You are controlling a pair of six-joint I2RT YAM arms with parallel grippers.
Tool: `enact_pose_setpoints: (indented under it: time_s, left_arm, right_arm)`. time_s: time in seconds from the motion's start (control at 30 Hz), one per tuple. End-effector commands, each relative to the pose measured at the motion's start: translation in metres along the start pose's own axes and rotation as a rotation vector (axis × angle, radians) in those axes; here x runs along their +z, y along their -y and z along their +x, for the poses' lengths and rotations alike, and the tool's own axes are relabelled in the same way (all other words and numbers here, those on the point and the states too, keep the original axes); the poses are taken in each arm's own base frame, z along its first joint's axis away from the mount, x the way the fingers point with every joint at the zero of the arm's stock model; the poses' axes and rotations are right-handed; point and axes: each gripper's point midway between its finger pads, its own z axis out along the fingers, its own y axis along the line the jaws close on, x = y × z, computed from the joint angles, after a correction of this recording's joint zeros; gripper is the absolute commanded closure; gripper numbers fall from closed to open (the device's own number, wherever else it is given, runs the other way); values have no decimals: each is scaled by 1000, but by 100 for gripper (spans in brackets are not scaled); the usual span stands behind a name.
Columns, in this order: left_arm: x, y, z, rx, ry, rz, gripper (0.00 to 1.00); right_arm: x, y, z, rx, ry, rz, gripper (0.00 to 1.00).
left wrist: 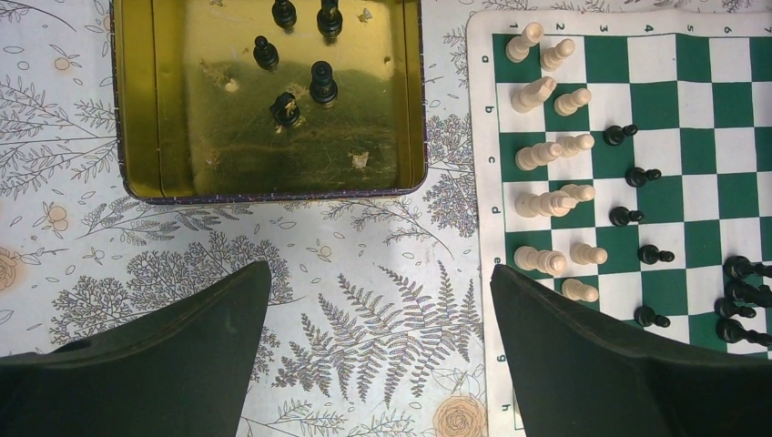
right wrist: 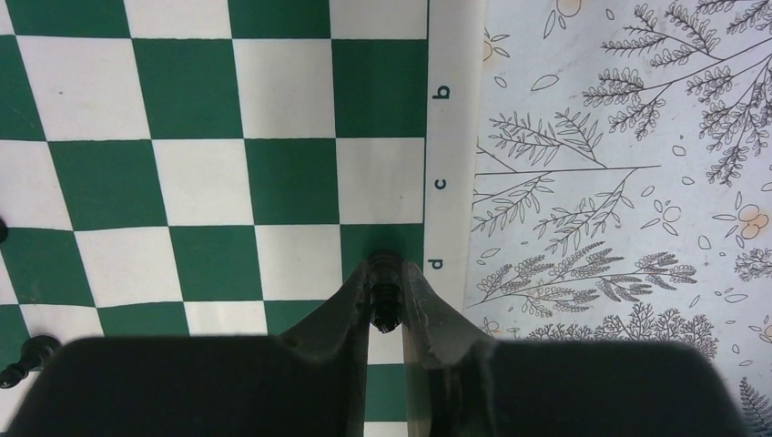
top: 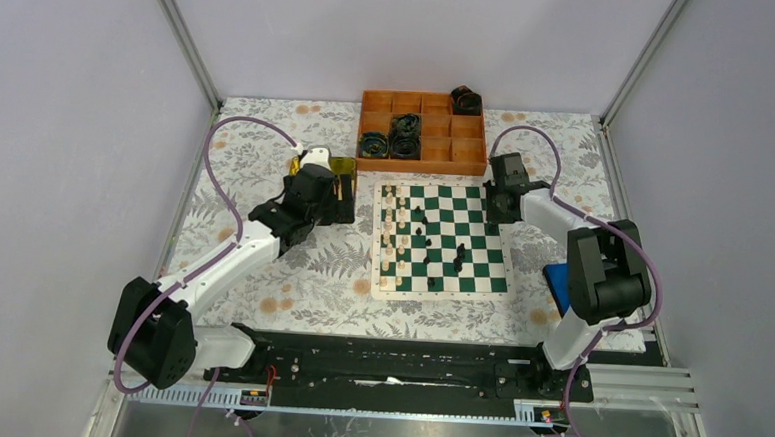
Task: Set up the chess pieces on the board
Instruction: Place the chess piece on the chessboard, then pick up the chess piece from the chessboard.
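Holding a small black chess piece (right wrist: 385, 299) tight between its two fingers, the right gripper (right wrist: 387, 287) hangs over the board (right wrist: 209, 182), at the edge by the letter d. The green square lies right below it, so the next move looks like straight down. The left gripper (left wrist: 378, 273) is wide apart and empty, near the yellow tin (left wrist: 137, 137) where more black pieces (left wrist: 323, 84) wait.

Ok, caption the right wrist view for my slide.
Right gripper pinches a tiny black chess piece over the green-and-white chessboard mat, beside its d mark.
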Motion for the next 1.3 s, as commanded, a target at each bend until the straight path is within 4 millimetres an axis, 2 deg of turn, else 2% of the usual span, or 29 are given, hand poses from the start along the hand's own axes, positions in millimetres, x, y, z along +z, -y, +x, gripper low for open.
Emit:
enact_pose_setpoints:
  time_s: [0.0, 0.13, 0.37, 0.6, 0.83, 0.97, 1.0, 1.03, 1.07, 1.13, 1.27]
  left_arm:
    - [4, 0, 0, 1, 15, -8, 1]
    - [5, 0, 0, 0, 14, -9, 1]
    - [5, 1, 1, -1, 11, -8, 1]
    - [5, 1, 1, 0, 9, -8, 1]
    - [3, 1, -1, -3, 16, -5, 1]
    - [0, 1, -4, -7, 26, -4, 1]
    - [0, 0, -5, -6, 29, -6, 1]
    - [-1, 0, -6, -7, 33, -6, 1]
    - [-3, 1, -9, -8, 37, -5, 1]
    - [-6, 1, -14, -8, 50, -3, 1]
    - [-16, 4, -32, -8, 101, 8, 1]
  right_arm:
    - [2, -3, -11, 18, 28, -17, 93]
    - [3, -3, -10, 18, 23, -17, 92]
    - [4, -4, -8, 18, 18, -25, 76]
    - [2, -3, -9, 15, 25, -24, 69]
    - [-6, -3, -18, 20, 58, -27, 63]
    - [-18, -3, -30, 25, 100, -33, 59]
    - [-23, -3, -35, 28, 117, -36, 40]
    - [-28, -4, -40, 29, 135, -42, 5]
    - [-35, -5, -46, 30, 158, -52, 1]
    - [-51, -6, -63, 31, 220, -72, 0]
    - [-97, -8, -104, 34, 391, -112, 0]
